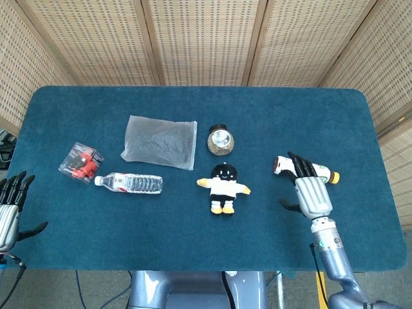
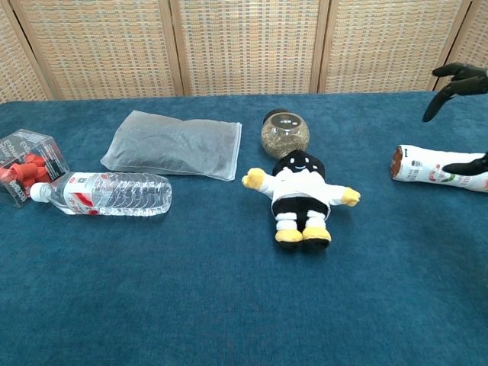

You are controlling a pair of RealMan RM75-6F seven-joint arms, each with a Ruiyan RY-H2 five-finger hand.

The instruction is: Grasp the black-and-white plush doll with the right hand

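Note:
The black-and-white plush doll (image 1: 223, 187) lies on its back near the middle of the blue table (image 1: 193, 238), yellow hands and feet spread; the chest view shows the doll (image 2: 300, 196) too. My right hand (image 1: 309, 190) hovers open to the right of the doll, over the white drink bottle (image 1: 302, 170), fingers spread, holding nothing. Only its dark fingertips (image 2: 457, 76) enter the chest view at the right edge. My left hand (image 1: 9, 212) is open at the table's near left edge, far from the doll.
A round glass jar (image 1: 220, 140) sits just behind the doll. A clear plastic bag (image 1: 159, 141), a water bottle (image 1: 130, 183) and a clear box of red pieces (image 1: 81, 162) lie to the left. The white bottle (image 2: 438, 168) lies right of the doll.

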